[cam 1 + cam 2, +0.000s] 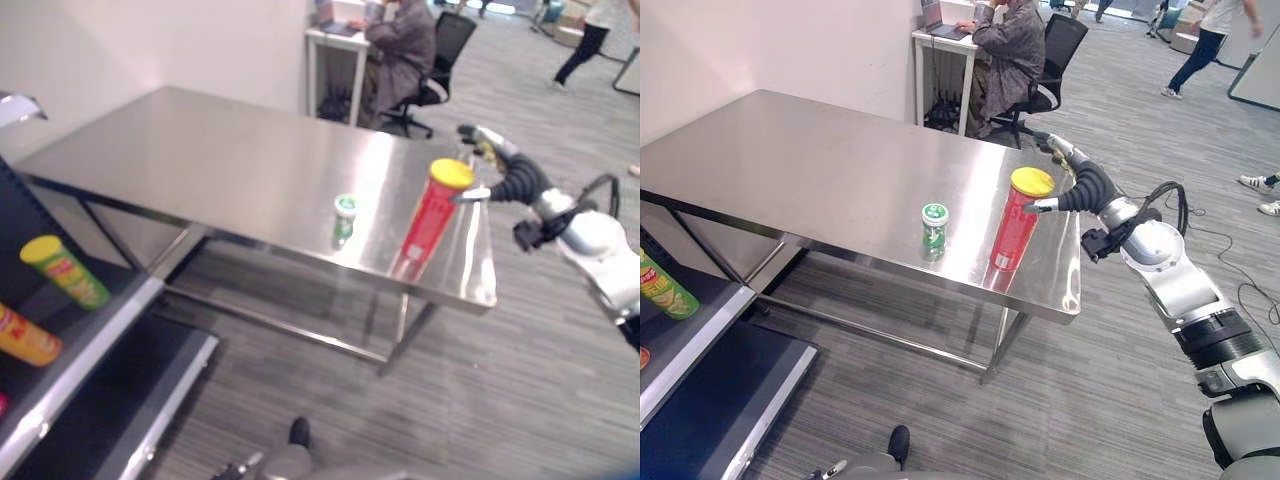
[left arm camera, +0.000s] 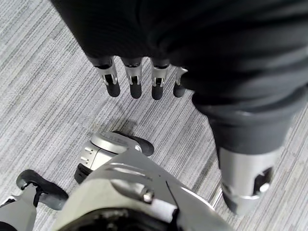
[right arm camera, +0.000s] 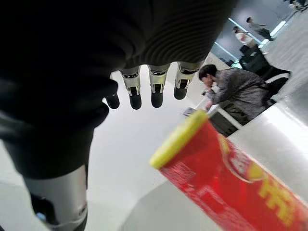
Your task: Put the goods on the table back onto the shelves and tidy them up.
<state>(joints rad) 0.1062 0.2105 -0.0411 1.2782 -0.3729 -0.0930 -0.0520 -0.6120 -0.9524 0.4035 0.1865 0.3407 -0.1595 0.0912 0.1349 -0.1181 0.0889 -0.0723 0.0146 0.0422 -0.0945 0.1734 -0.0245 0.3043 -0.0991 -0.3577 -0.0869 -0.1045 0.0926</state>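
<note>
my right hand (image 1: 1075, 185), fingers straight and apart, hovers just beside the yellow lid of the red chip can (image 1: 1017, 232), upright near the steel desk (image 1: 790, 160) edge. a small green can (image 1: 933, 226) stands nearby. my left hand (image 2: 139, 82) hangs relaxed above the floor.

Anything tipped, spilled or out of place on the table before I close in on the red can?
Nothing spilled or damaged. The red can with the yellow lid stands upright near the table edge, the small green cup upright beside it. The right hand is open at the can's top, not gripping. On the shelf, a green can stands upright.
</note>
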